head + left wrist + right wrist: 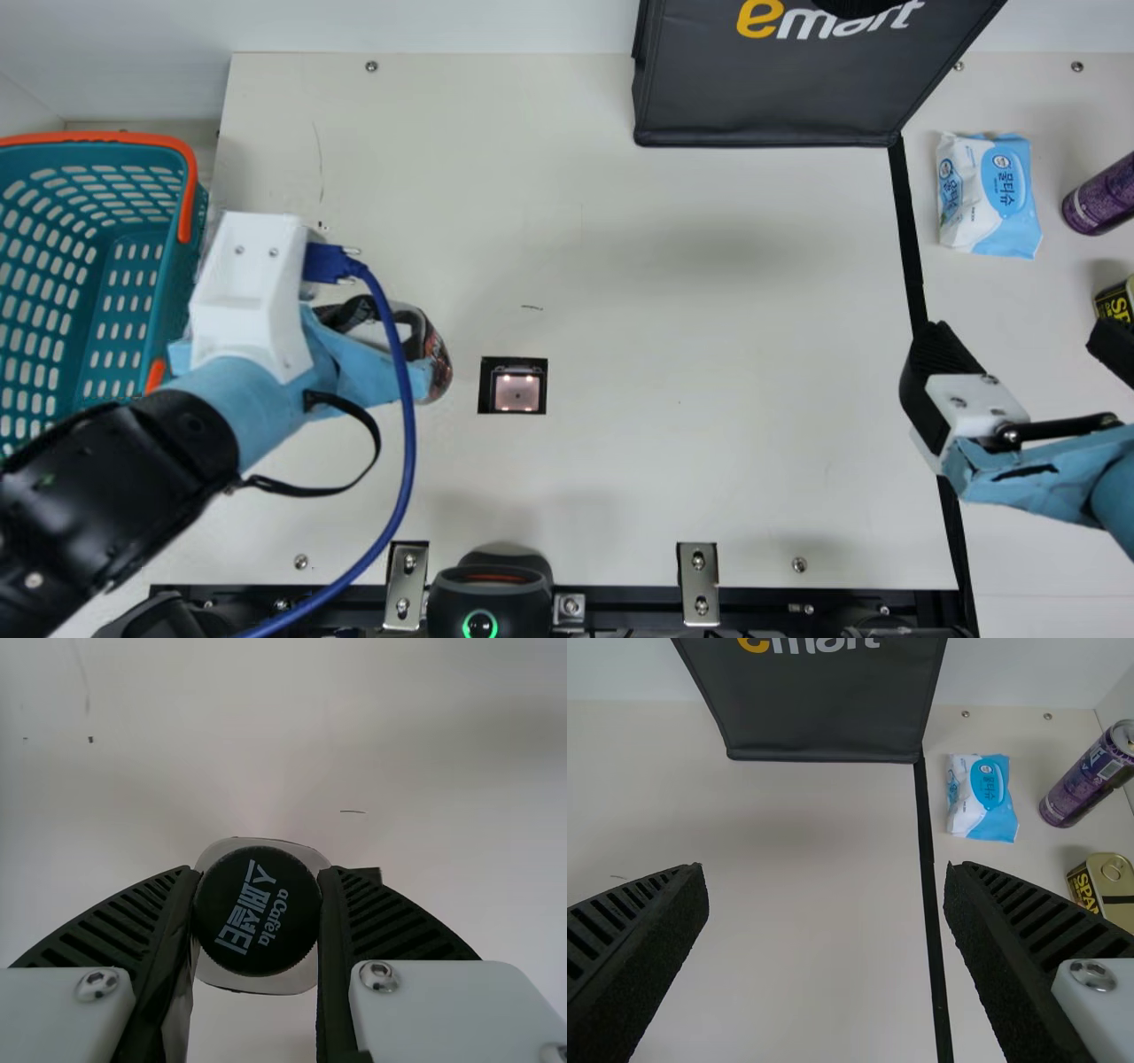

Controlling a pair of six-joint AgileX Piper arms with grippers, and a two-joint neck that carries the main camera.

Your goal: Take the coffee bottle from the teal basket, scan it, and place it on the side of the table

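The left gripper (359, 315) is closed on the coffee bottle (437, 359), its two ribbed black fingers pressing from opposite sides just at the cap (257, 911). The bottle is near the black square scanner window (513, 407) in the cream bench (673, 461), on the teal basket's side of it; whether it touches the surface I cannot tell. The cap is round, dark and finely ridged at its rim, with pale lettering, over broader, rounded shoulders. The scanner window has a glowing pinkish pane with small bright lights.

The teal basket (133, 266) is plastic, its walls pierced with rows of rounded slots, with a smooth orange handle along the rim. The right gripper (1019, 341) is wide apart, nothing between its ribbed fingers, near the black strip (911, 239) on the bench.

At the far edge is a dark, smooth bag (762, 97) with stitched seams. Beyond the strip lie a soft, crinkled blue-and-white pack (990, 195), a purple cylindrical can (1099, 199) and a gold, round-cornered tin (1109, 886). At the near edge is a rounded black device (490, 598) with a green ring.
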